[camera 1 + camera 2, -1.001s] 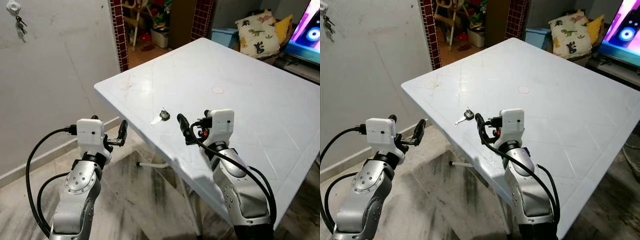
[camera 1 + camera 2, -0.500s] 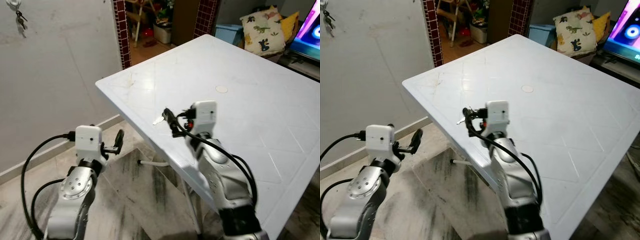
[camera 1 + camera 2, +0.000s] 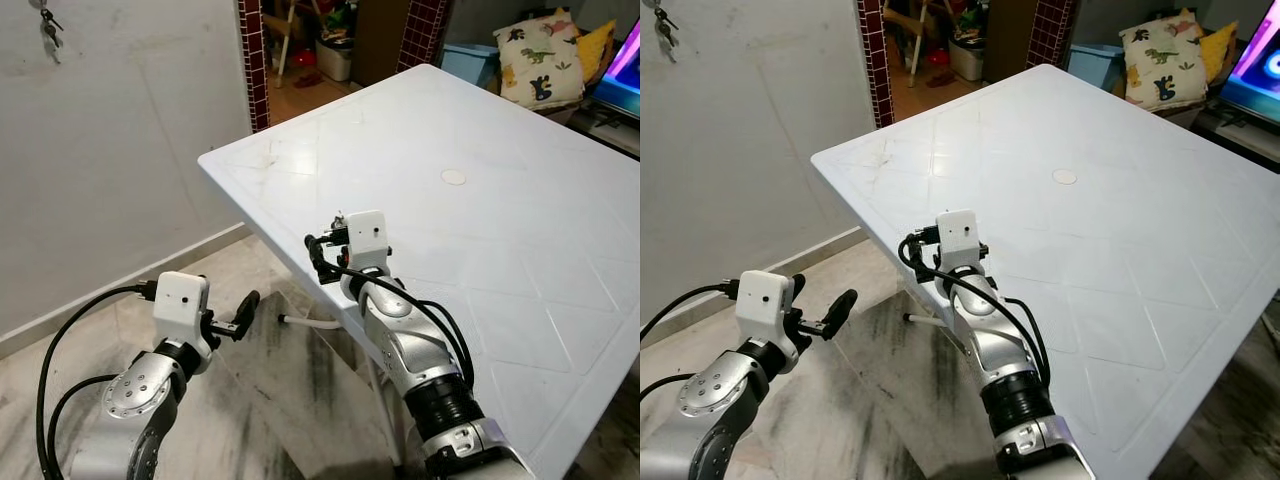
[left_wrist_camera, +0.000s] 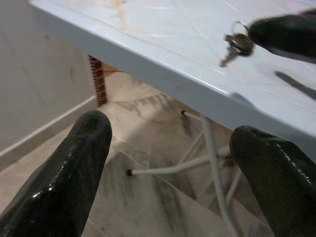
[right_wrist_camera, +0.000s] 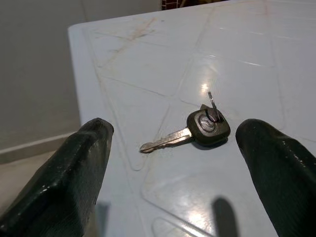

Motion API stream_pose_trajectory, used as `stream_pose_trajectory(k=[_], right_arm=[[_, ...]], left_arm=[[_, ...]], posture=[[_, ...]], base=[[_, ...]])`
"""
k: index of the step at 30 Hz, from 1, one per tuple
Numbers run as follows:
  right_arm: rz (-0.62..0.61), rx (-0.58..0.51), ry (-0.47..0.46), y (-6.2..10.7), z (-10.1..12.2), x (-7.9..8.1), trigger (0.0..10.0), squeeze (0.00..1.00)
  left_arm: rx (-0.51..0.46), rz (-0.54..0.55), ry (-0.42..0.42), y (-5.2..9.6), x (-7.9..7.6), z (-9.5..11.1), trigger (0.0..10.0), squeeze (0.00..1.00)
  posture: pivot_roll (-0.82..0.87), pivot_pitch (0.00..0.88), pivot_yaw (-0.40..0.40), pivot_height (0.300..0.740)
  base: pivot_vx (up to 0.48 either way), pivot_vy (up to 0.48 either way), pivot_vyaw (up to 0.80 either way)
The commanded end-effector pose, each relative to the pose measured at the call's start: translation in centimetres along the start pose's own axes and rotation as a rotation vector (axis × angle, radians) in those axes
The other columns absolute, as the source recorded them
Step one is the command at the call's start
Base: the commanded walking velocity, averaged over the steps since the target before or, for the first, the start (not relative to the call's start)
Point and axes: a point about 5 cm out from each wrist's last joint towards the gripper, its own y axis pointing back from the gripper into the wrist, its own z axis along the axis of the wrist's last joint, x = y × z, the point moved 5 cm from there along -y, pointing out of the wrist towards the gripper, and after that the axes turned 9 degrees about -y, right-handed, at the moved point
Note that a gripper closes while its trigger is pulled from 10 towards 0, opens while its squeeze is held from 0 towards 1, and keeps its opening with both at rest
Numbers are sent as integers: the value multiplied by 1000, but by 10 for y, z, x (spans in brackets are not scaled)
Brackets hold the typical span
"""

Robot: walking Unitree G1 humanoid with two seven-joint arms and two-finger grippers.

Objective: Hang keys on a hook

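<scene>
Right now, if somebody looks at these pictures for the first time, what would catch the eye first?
Most striking is the right gripper, open over the white table near its left edge, with the key lying flat between its two black fingers. The left gripper is open too, low beside the table above the marble floor. Another bunch of keys hangs high on the grey wall.

Silver jointed arms (image 3: 410, 350), white wrist boxes, looping black cables, seemingly glossy black fingers (image 5: 59, 182)
</scene>
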Motion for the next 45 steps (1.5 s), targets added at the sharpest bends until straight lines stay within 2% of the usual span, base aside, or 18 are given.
stream_pose_trajectory(k=[1,6,8,9,11,12,15,16,19,21,24,29,32,36,37,40,42,45], right_arm=[[-2,-17,26,-5,4,3,10000,0],[-7,-75,3,-10,20,2,10000,0],[-10,-100,-8,-10,26,-1,10000,0],[-14,-139,-23,-4,34,-10,10000,0],[-14,-139,-23,-4,34,-10,10000,0],[-18,-168,-33,6,38,-20,10000,0],[-30,-188,-41,16,40,-29,10000,0],[-45,-209,-45,33,42,-41,10000,0],[-50,-215,-44,41,41,-45,10000,0],[-71,-223,-46,59,40,-57,10000,0],[-57,-223,3,77,43,-67,10000,0],[-36,-189,50,86,46,-74,10000,0],[-34,-173,67,90,44,-75,10000,0],[-23,-174,98,94,43,-73,10000,0],[-25,-165,78,94,41,-73,10000,0],[-63,-148,72,100,29,-76,10000,0],[-98,-106,21,108,11,-82,10000,0],[-129,-76,-1,112,1,-89,10000,0]], left_arm=[[-5,-18,-17,2,-10,0,10000,0],[-43,-49,-11,2,-17,11,10000,0],[-64,-50,-3,2,-16,16,10000,0],[-101,-15,-8,0,-7,25,10000,0],[-101,-15,-8,0,-7,25,10000,0],[-109,48,-24,-3,6,28,10000,0],[-109,88,-27,-3,14,29,10000,0],[-104,144,-33,-2,24,28,10000,0],[-99,173,-40,0,29,28,10000,0],[-93,172,-47,3,30,24,10000,0],[-89,122,-89,-1,25,23,10000,0],[-138,71,-141,-10,17,36,10000,0],[-144,49,-146,-11,13,36,10000,0],[-127,18,-120,-9,4,28,10000,0],[-123,17,-126,-8,1,25,10000,0],[-100,22,-144,-4,-6,10,10000,0],[-63,-3,-173,1,-11,-8,10000,0],[-41,34,-182,3,-1,-15,10000,0]], posture=[[170,107,-31,740],[160,103,-32,740],[153,99,-32,740],[141,96,-33,740],[141,96,-33,740],[115,90,-31,740],[104,87,-30,740],[89,84,-27,740],[89,84,-27,740],[52,64,-8,740],[36,44,16,740],[32,0,34,740],[32,0,35,740],[37,0,28,740],[44,0,21,740],[58,0,-11,740],[81,0,-56,740],[83,0,-59,740]], base=[[0,0,0],[0,0,0],[0,0,0],[0,0,0],[0,0,0],[0,0,0],[0,0,0],[0,0,0],[0,0,0],[0,0,0],[0,0,0],[0,0,0],[0,0,0],[0,0,0],[0,0,0],[0,0,0],[0,0,0],[0,0,0]])
